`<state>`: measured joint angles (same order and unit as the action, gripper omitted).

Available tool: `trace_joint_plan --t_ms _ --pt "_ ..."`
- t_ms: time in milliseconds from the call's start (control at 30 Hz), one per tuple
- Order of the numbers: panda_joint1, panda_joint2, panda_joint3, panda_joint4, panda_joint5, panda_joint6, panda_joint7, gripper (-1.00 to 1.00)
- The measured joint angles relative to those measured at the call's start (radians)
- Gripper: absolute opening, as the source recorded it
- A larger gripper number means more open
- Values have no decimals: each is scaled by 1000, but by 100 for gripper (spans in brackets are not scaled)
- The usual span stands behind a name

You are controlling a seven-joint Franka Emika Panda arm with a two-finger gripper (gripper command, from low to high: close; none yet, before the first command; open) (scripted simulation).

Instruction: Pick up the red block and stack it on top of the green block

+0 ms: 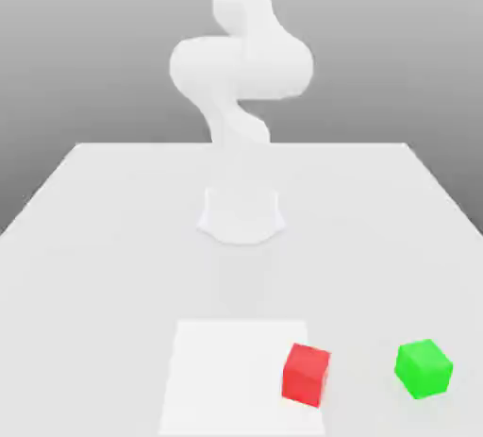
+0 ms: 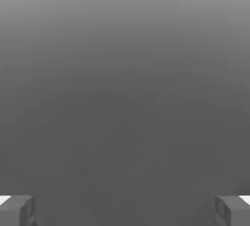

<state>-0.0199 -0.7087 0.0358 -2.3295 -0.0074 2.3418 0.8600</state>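
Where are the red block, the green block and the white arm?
Red block (image 1: 305, 375): exterior view, on its front face.
Green block (image 1: 423, 367): exterior view, near the middle of its visible faces.
White arm (image 1: 242, 67): exterior view, on the wide joint section above the table's far edge.

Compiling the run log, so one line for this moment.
end effector: open, empty | red block: at white sheet's edge | green block: on table | stack: not made
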Motion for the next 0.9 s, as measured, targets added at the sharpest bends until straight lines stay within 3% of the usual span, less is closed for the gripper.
trace_joint_plan --t_ms 533,767,900 --pt "-62 587 171 -189 -81 268 409 0" --pt "-21 836 180 -264 -78 391 550 0" --pt "18 979 129 -249 -146 502 611 0"
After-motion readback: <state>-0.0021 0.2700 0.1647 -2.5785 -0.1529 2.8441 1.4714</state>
